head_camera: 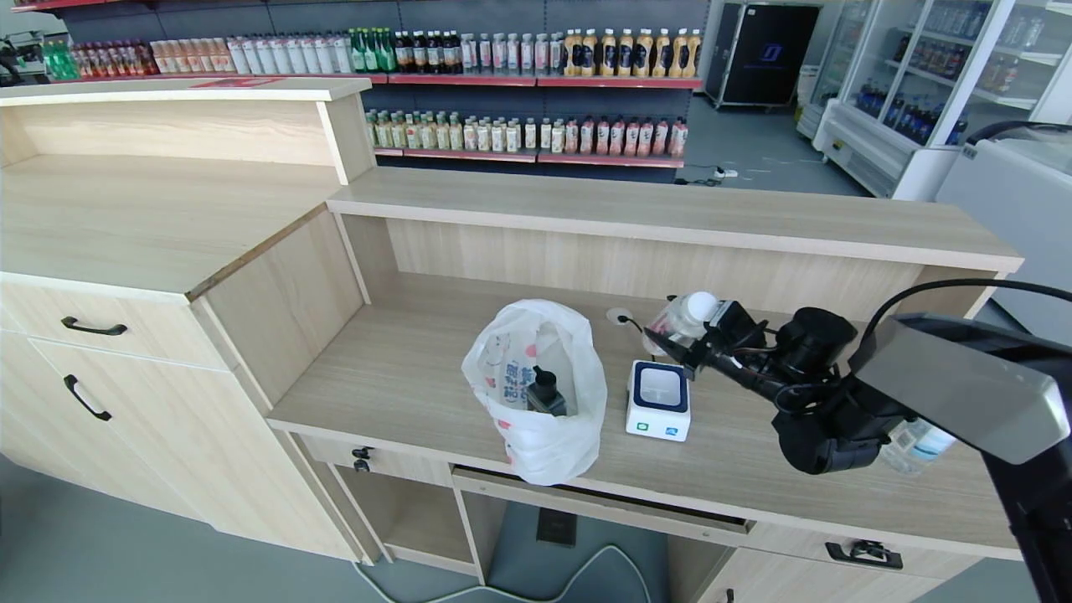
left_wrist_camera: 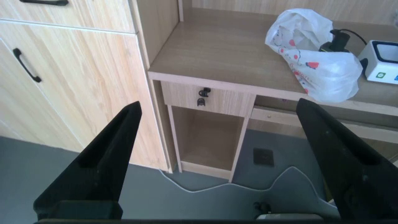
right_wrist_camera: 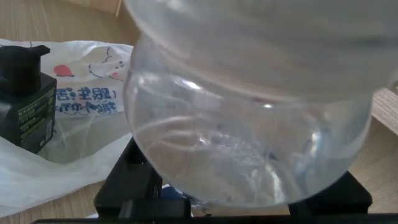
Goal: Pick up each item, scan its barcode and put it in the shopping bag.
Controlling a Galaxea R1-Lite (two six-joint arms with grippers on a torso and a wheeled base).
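My right gripper [head_camera: 680, 337] is shut on a clear plastic bottle [head_camera: 680, 316] with a white cap, held in the air just behind and above the white barcode scanner [head_camera: 659, 400]. In the right wrist view the bottle's body [right_wrist_camera: 249, 106] sits close to the lens. The white shopping bag [head_camera: 536, 394] stands open on the desk to the scanner's left, with a black pump bottle [head_camera: 546, 392] inside. That item [right_wrist_camera: 25, 99] and the bag [right_wrist_camera: 81, 99] lie beyond the bottle. My left gripper [left_wrist_camera: 217, 168] hangs open above desk height, off the desk's front left corner, empty.
Another clear bottle [head_camera: 917, 444] lies on the desk at the right, partly hidden behind my right arm. A raised counter ledge [head_camera: 670, 213] runs along the desk's back, and a taller cabinet [head_camera: 151, 218] walls off the left. A cable [head_camera: 632, 322] runs behind the scanner.
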